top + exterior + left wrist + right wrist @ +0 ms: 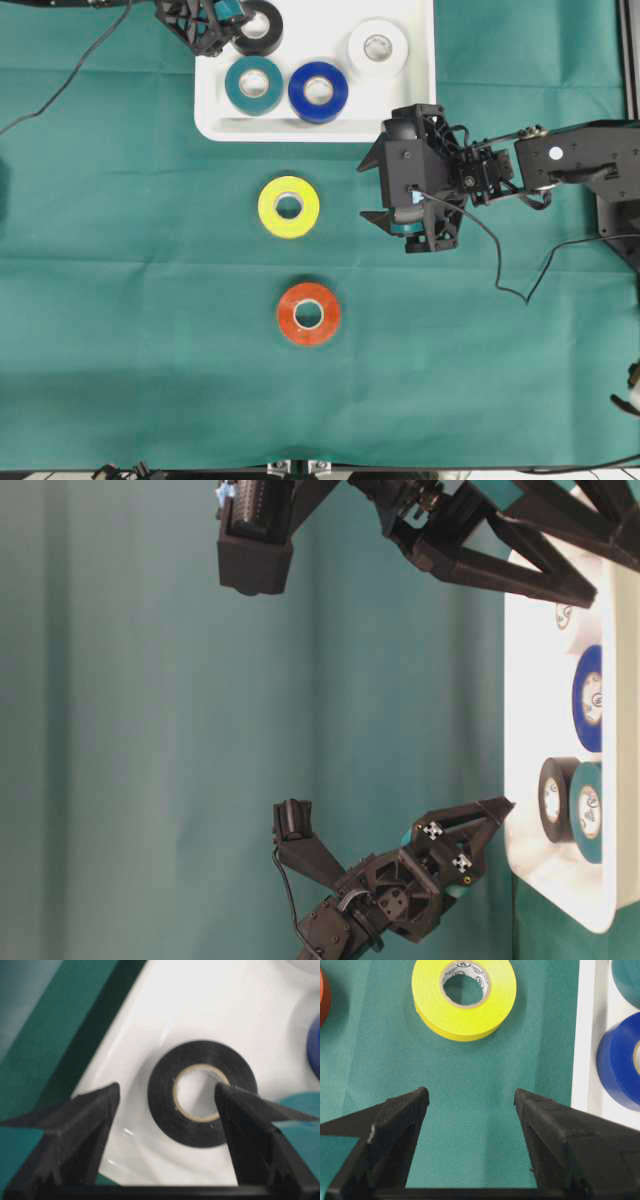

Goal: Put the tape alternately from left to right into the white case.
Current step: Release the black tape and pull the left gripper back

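Note:
The white case [410,110] lies at the top middle and holds a black tape [258,27], a teal one [254,85], a blue one [318,92] and a white one [378,48]. On the green cloth below it are a yellow tape [289,207] and a red-orange tape [308,314]. My left gripper [167,1087] hangs open over the black tape [162,1105], which lies flat in the case [200,1005]. One finger stands over the roll's core, the other outside the roll. My right gripper [471,1092] is open and empty over bare cloth, short of the yellow tape [465,1015].
The right wrist view shows the case rim [585,1035] just right of the gripper, with the blue [620,1067] and teal [627,980] rolls behind it. A black cable [500,270] trails over the cloth at the right. The table's front edge runs along the bottom.

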